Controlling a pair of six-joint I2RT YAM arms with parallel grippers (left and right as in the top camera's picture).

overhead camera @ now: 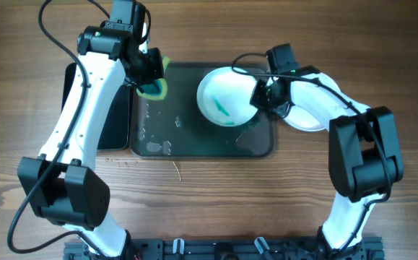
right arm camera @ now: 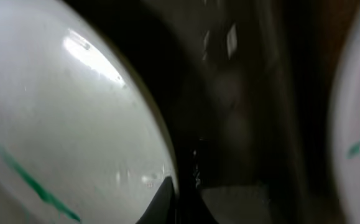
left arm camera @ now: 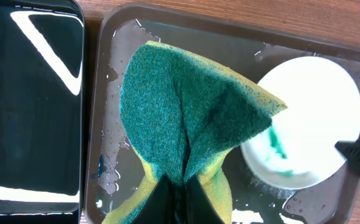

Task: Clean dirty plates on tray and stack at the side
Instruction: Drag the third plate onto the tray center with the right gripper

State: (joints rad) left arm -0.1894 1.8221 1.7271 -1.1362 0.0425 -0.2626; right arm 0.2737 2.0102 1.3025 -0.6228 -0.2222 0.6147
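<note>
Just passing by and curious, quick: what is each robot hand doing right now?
The left gripper: closed, holding the sponge.
The right gripper: closed on the rim of the dirty plate, holding it.

Layout, seen from overhead. The tray (overhead camera: 194, 148) lay at mid-table, with the container (overhead camera: 118, 123) just beside its left edge. One plate (overhead camera: 223, 97) stood over the tray's right half, its right rim in the right gripper (overhead camera: 261, 95) — a second plate (overhead camera: 306, 119) lay off the tray, to its right. The sponge (overhead camera: 154, 88), in the left gripper (overhead camera: 149, 78), hung over the tray's far left corner.

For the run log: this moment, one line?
left gripper: shut on green-yellow sponge | right gripper: shut on teal-streaked round white plate | dark grey tray: wet
</note>
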